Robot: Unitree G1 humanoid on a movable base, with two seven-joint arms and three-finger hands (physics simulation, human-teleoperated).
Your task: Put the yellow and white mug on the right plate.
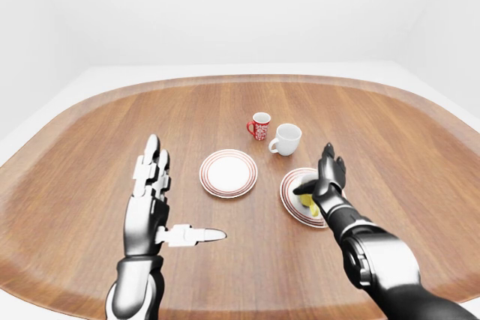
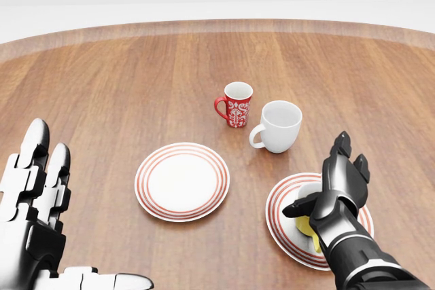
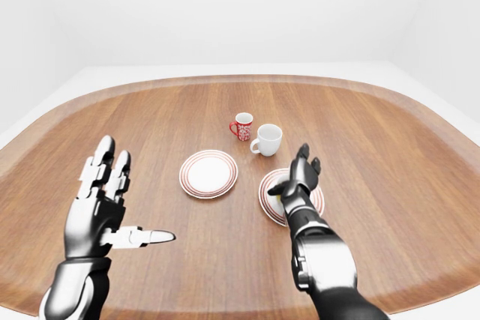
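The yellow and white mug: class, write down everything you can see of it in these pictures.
The mug looks like glossy ceramic, white round its open rim with yellow lower down. It sits on the right plate, a white plate ringed in red, low at the right of the head view. The right hand covers most of it, its open fingers standing about the mug, so any handle is hidden and whether it stands upright or tilted cannot be told.
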